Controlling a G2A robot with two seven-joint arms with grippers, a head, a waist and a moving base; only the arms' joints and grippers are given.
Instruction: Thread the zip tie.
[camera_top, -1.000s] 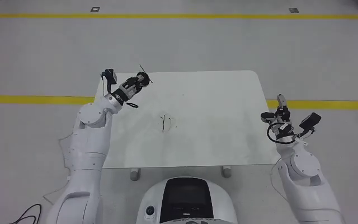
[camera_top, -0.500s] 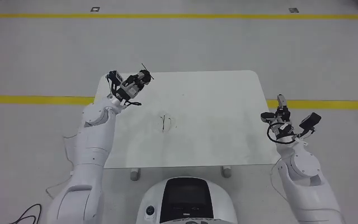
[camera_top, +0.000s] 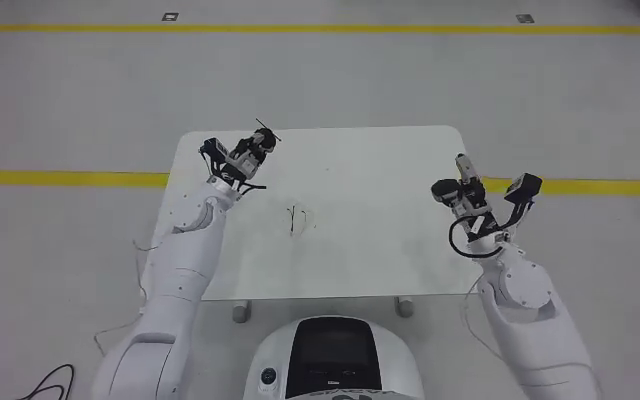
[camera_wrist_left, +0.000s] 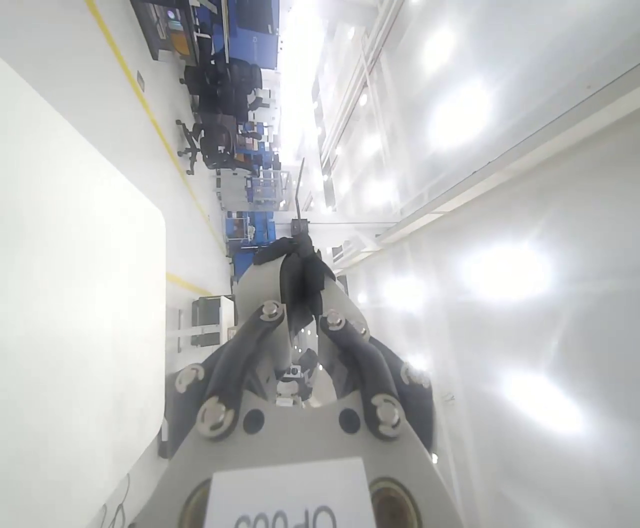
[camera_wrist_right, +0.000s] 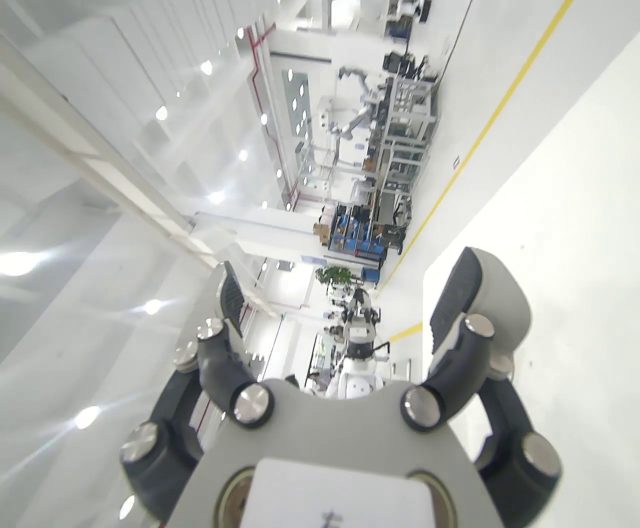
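left claw (camera_top: 262, 141): pinched tight on the thin black zip tie (camera_wrist_left: 300, 227), which sticks out past its tips, above the upper left part of the table (camera_top: 380, 190) | right claw (camera_top: 461, 163): spread wide, holding nothing, by the table's right edge

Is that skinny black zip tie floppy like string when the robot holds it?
Probably springy, not floppy: the zip tie pokes straight out of the shut left gripper without drooping. Likely very light, being so thin. It might swivel, pinched at one spot.
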